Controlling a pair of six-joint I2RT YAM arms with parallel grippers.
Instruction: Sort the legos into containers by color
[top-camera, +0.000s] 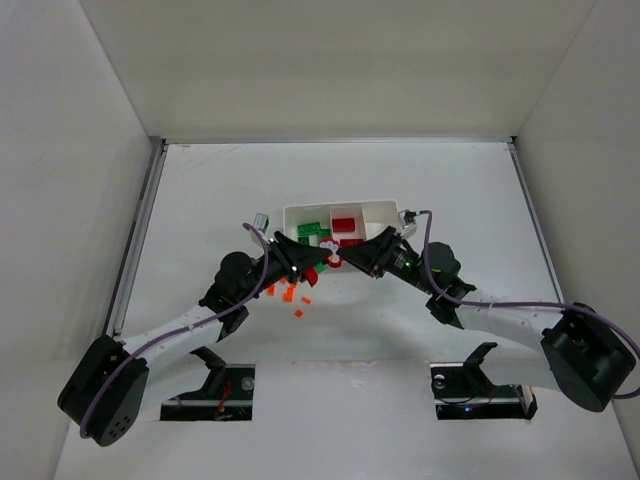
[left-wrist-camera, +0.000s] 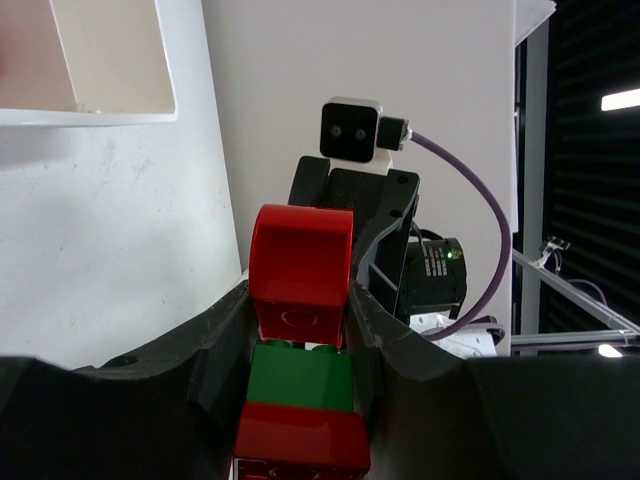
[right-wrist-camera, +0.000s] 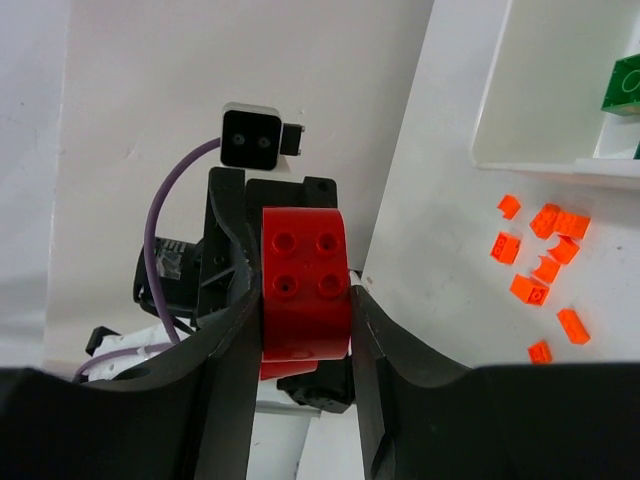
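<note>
The left gripper (left-wrist-camera: 300, 305) pinches a red-and-green stack (left-wrist-camera: 298, 262), the right gripper (right-wrist-camera: 305, 310) a red brick (right-wrist-camera: 304, 270), before the tray (top-camera: 388, 212) holding green bricks (top-camera: 308, 230) at its left and a red block (top-camera: 345, 224) in its middle.

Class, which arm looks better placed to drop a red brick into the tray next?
Probably the right: the right gripper shows only a red brick in its jaws, whereas the left gripper clamps a mixed red-green stack needing separation first.
</note>
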